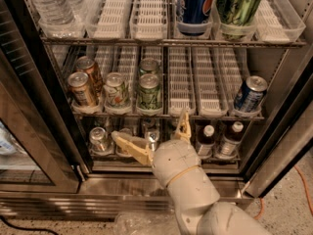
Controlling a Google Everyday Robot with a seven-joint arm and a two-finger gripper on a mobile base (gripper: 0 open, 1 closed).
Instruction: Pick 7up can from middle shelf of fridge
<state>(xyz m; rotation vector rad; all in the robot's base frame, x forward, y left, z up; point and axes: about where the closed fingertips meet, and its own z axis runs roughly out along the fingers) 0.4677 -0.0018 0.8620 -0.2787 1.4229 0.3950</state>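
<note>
The fridge stands open in front of me. Its middle shelf carries white slotted lane trays. The 7up can, whitish-silver with green and reddish marks, stands upright at the front left of that shelf, between a copper-orange can and a dark green can. My gripper is open and empty, below the middle shelf's front edge and in front of the bottom shelf. One finger points left and the other points up. The gripper is lower than the 7up can and right of it, not touching it.
More cans stand behind the front row. A blue can is at the middle shelf's right end. The top rack holds water bottles, a Pepsi can and a large green can. Cans and small bottles fill the bottom shelf. The glass door hangs at the left.
</note>
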